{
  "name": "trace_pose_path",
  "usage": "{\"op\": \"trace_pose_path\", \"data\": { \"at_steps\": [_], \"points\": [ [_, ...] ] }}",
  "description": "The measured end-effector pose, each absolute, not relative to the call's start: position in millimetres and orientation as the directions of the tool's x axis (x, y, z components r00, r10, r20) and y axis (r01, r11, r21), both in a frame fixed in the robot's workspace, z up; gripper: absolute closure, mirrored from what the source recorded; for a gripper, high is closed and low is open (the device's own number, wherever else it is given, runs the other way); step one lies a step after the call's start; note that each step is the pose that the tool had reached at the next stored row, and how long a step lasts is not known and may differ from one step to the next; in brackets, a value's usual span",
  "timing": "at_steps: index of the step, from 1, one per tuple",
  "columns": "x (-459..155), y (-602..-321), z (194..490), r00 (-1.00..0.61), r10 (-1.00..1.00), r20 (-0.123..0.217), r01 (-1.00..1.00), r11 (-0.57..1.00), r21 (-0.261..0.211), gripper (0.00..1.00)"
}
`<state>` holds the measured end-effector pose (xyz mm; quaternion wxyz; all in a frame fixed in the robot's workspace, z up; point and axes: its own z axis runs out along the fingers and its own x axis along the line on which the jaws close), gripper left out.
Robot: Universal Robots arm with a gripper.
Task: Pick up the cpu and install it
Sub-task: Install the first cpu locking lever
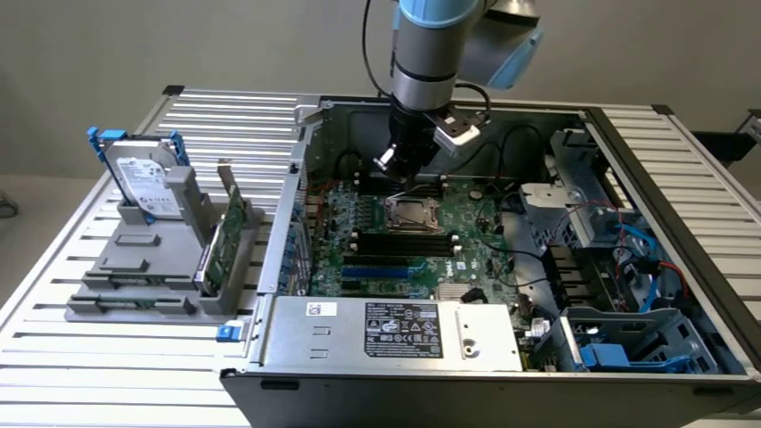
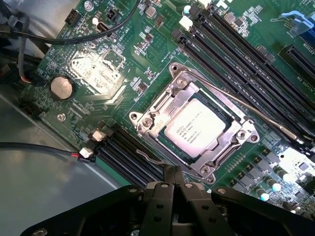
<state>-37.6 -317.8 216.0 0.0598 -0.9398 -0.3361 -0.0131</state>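
While cpu (image 2: 201,127) sits socketed (motherboard (image 2: 118,59) green), pincer (image 2: 173,178) hovers closed

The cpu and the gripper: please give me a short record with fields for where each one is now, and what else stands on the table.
cpu: lies flat in the motherboard socket, silvery top up
gripper: shut, empty, above the socket's edge
computer case: open, motherboard exposed
hard drive: upright in the gray holder, at the exterior view's left
green circuit card: standing in the same holder
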Motion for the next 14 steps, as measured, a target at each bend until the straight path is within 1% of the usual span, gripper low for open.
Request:
{"op": "trace_pose_path", "data": {
  "at_steps": [14],
  "points": [
    [-37.0,-313.8,215.9,0.748,0.660,0.065,0.663,-0.741,-0.104,0.89]
  ]
}}
